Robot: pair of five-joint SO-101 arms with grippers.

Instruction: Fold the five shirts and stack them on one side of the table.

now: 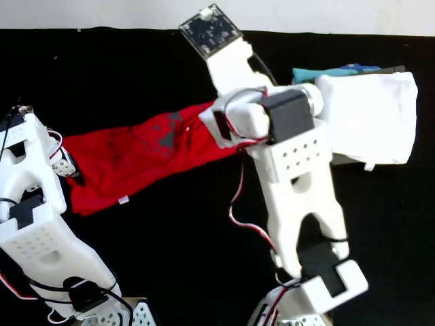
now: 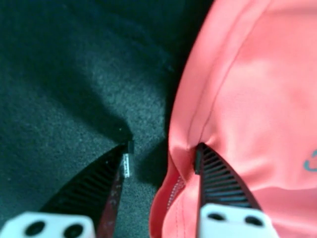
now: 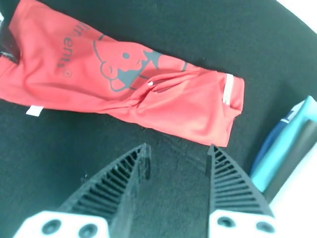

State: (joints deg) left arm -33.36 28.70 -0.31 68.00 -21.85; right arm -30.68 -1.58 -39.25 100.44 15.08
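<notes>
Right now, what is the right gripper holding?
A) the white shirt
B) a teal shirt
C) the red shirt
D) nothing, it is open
D: the right gripper has its jaws apart with bare black table between them, and the red shirt lies flat beyond its tips.

Shells: white plastic on left arm [image 1: 34,224] and right arm [image 1: 299,176], with dot-grid perforated panels.
Motors: black blocks at the joints.
Cables: red, black and white wires looped along both arms.
Circuit board [image 1: 211,30]: dark square, beyond the red shirt [image 1: 143,153].
Left gripper [image 2: 163,153], right gripper [image 3: 178,153]: black ribbed wedges on white mounts with paired holes.
</notes>
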